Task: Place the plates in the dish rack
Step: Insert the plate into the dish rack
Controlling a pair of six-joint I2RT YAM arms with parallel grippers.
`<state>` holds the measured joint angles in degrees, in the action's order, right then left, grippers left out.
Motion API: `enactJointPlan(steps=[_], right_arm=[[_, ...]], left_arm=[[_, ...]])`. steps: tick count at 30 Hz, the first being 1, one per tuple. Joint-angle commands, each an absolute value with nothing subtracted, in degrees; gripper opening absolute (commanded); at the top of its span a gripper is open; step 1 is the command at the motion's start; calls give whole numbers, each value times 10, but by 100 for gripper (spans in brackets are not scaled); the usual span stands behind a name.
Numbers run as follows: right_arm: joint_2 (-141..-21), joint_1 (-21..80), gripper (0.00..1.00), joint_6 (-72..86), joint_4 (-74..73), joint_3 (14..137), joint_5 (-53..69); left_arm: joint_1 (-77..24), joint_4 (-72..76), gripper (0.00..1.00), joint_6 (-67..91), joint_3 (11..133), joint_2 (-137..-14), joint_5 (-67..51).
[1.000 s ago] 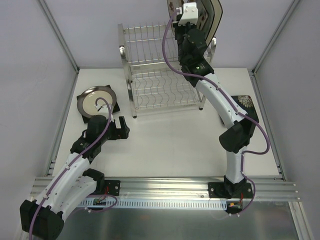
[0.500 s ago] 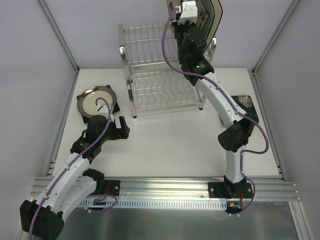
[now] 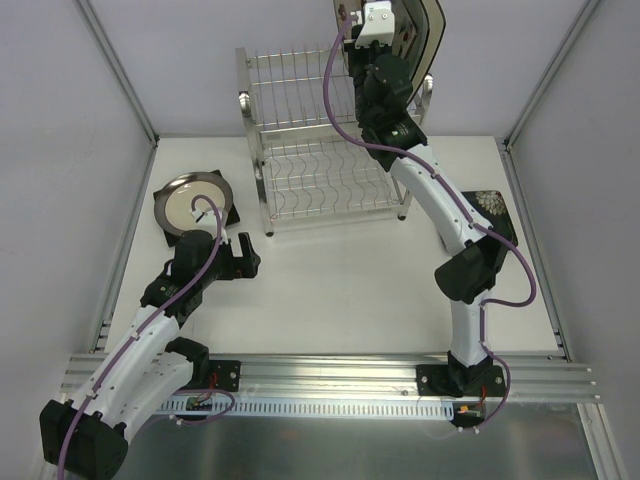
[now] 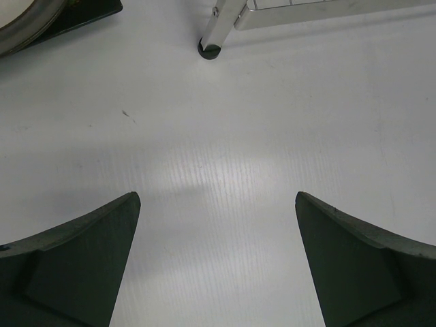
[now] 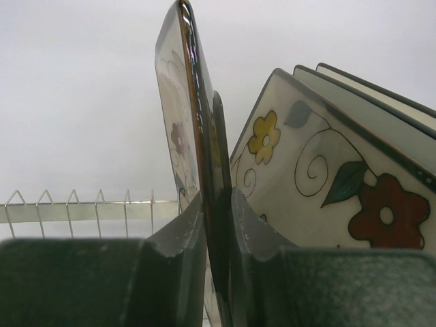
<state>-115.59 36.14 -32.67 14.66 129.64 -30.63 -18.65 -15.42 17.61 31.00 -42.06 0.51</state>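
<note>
Over the white table (image 3: 330,285) (pale walls (image 3: 200,60)), left gripper (image 4: 216,199) gapes; right gripper (image 5: 216,204) pinches a flowered plate (image 5: 176,129).

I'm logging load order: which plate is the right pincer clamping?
The upright plate, pinched edge-on in the right pincer. The leaning plate beside it, with yellow and red flowers, is not gripped.

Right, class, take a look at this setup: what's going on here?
The right arm's claw is shut on a flowered plate, holding it upright at the top shelf of the dish rack, beside other plates standing there. The left claw hangs open over the table, holding nothing. A round plate and a dark flowered plate lie on the table, not yet loaded.
</note>
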Motion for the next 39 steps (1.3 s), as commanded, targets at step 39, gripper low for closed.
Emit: enactJointPlan(steps=[39], right_arm=[[-1068, 403, 12, -170, 120, 1234, -219]], left_arm=[[-182, -142, 99, 183, 317, -432, 1]])
